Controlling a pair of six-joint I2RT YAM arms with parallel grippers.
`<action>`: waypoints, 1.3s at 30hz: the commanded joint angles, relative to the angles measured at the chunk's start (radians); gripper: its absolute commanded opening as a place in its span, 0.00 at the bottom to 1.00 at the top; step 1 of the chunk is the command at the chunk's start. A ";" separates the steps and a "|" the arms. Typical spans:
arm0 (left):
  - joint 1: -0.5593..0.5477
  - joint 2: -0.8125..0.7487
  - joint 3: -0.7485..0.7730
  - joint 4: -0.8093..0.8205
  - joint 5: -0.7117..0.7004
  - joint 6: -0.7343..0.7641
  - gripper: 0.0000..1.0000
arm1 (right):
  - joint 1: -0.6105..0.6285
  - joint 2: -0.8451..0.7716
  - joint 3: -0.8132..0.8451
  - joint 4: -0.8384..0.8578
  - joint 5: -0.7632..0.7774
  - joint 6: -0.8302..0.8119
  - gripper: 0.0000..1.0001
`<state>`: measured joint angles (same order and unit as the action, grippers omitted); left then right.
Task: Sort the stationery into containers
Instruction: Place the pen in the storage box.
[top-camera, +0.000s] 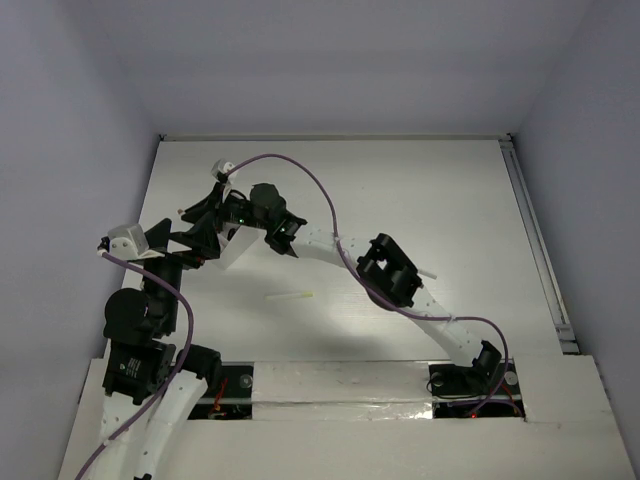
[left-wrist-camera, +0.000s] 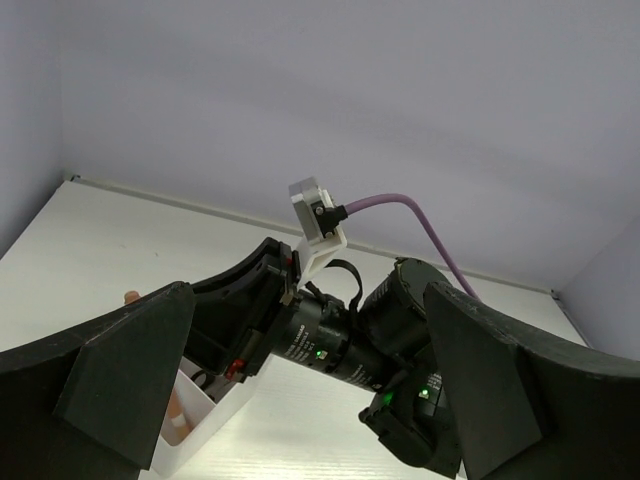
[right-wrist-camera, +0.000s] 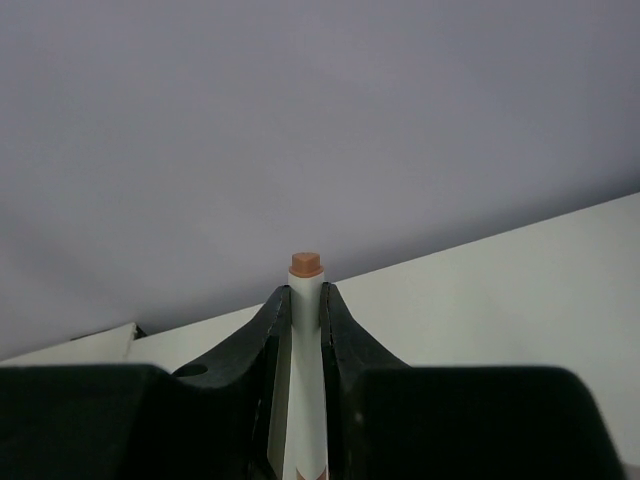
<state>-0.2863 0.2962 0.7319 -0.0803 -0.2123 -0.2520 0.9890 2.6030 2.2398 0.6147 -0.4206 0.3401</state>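
Note:
My right gripper (right-wrist-camera: 305, 300) is shut on a white pen-like stick with a pink-orange tip (right-wrist-camera: 306, 266) that pokes out past the fingertips. In the top view the right gripper (top-camera: 207, 210) reaches over the far left of the table, above the white compartment box (top-camera: 238, 252), which the arms mostly hide. My left gripper (left-wrist-camera: 305, 335) is wide open and empty, high above the table, with the right arm's wrist (left-wrist-camera: 330, 345) in view beyond its fingers. Something pinkish (left-wrist-camera: 176, 410) lies in the box. A white stick with a yellow tip (top-camera: 290, 297) lies on the table.
Another white stick (top-camera: 430, 272) shows just beside the right arm's elbow. The right wrist camera (left-wrist-camera: 318, 215) with its purple cable hangs over the box. Grey walls close the table on the left, back and right.

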 joint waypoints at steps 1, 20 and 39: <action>0.004 -0.011 0.006 0.028 0.007 -0.003 0.99 | 0.004 0.011 0.041 0.026 0.035 -0.012 0.00; 0.004 -0.003 0.004 0.033 0.021 -0.001 0.99 | -0.006 -0.001 -0.092 0.059 0.082 -0.026 0.14; 0.004 -0.005 0.001 0.034 0.025 -0.001 0.99 | -0.006 -0.435 -0.501 -0.042 0.042 -0.162 0.55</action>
<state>-0.2863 0.2962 0.7319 -0.0799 -0.1986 -0.2520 0.9878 2.3772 1.8160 0.5720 -0.3748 0.2569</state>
